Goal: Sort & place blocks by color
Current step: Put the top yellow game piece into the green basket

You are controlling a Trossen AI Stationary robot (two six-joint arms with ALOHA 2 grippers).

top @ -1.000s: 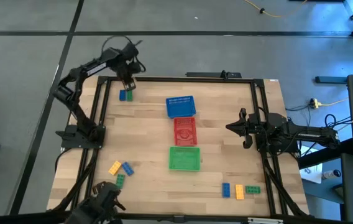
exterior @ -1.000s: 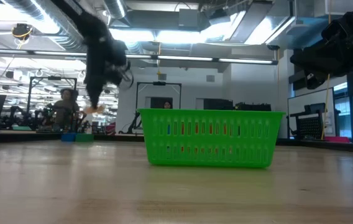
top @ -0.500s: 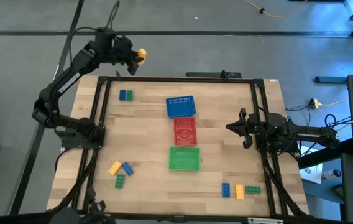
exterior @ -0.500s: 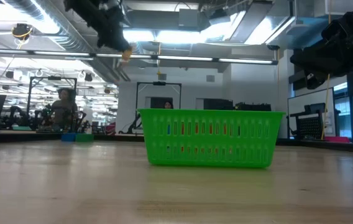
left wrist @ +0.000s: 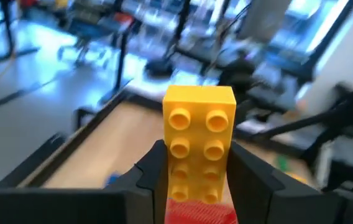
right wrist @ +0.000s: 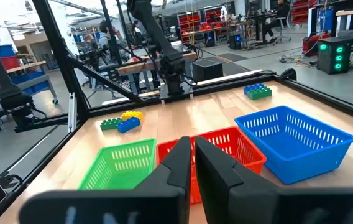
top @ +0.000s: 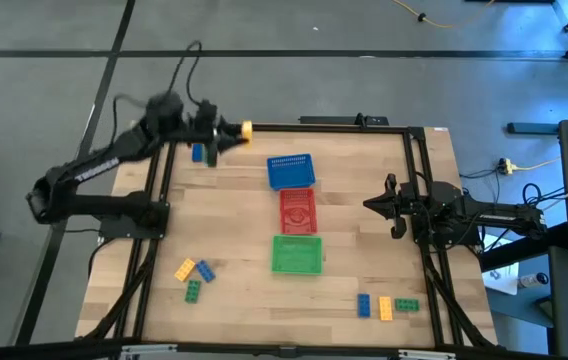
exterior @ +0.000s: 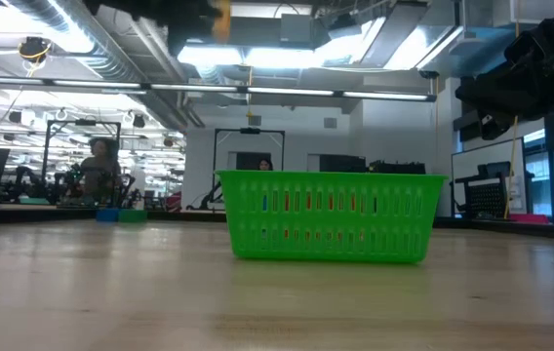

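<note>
So the left gripper [top: 232, 131] is mid-carry: it's pinching a small yellow studded plastic brick [top: 247, 128] up in the air over the far-left edge of the wooden table [top: 364, 180], just beyond the blue and green bricks [top: 202, 153] sitting in that corner. In the left wrist view the two dark fingers [left wrist: 150, 171] clamp the brick [left wrist: 199, 143] on its long sides, with roughly its upper half sticking out past the fingertips.

Orientation: the brick is a two-by-four, its long axis runs crosswise to the fingers, standing about upright, studded face toward the wrist camera. From above, the fingers point roughly across the table toward the right arm's side.

Looks like the transport step of sorting one yellow block. Thing is, the three mesh baskets in the middle are blue [top: 291, 171], red [top: 298, 209] and green [top: 296, 254], no yellow one, so my guess is yellow goes in the red basket. Next move would be swinging inward over the row of baskets, lowering above the chosen one, then letting go.

The right gripper [top: 371, 205] is parked over the right side of the table, fingers pressed together, holding nothing. Two more brick clusters wait: near-left [top: 193, 274] and near-right [top: 385, 306].
</note>
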